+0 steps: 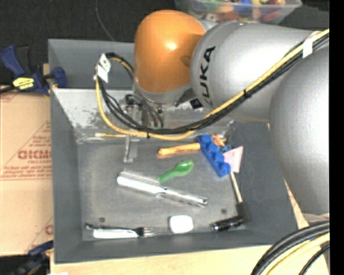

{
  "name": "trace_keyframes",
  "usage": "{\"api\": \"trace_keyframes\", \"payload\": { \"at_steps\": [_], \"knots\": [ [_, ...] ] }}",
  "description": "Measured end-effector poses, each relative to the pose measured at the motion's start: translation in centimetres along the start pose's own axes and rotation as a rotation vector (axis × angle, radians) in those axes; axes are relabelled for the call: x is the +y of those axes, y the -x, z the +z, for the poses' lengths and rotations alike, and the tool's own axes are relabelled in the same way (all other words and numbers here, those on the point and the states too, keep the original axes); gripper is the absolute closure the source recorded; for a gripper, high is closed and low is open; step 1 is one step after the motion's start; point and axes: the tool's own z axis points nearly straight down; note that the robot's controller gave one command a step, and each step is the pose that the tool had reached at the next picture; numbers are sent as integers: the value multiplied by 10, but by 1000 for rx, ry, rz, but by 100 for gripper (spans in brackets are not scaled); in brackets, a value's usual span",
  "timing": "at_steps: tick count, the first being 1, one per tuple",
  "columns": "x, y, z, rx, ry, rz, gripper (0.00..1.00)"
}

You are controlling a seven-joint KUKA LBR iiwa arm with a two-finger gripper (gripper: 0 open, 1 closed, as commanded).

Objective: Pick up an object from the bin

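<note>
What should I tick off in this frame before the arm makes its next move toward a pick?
1. Gripper is inside the bin, over the upper-left floor: ok.
2. A thing lies directly under the gripper: not ok; the floor there looks bare.
3. Pickable things are close by: ok; an orange stick lies to its right and a silver tool lies nearer the camera.
4. Gripper open or shut: cannot tell.
5. Silver tool lies clear of its neighbours: cannot tell; the green spoon has its handle ending right at it.

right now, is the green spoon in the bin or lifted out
In the bin: the green spoon lies flat on the floor, beside the orange-handled tool.
</note>
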Motion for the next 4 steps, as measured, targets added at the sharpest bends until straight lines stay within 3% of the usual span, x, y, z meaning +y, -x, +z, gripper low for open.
{"api": "trace_keyframes", "payload": {
  "at_steps": [1,2,3,4],
  "knots": [
    [-91,-21,141,-1,2,21,0],
    [-64,-17,61,-21,7,37,0],
    [-91,-50,121,2,3,167,0],
    [-103,1,151,-22,11,323,0]
  ]
}}
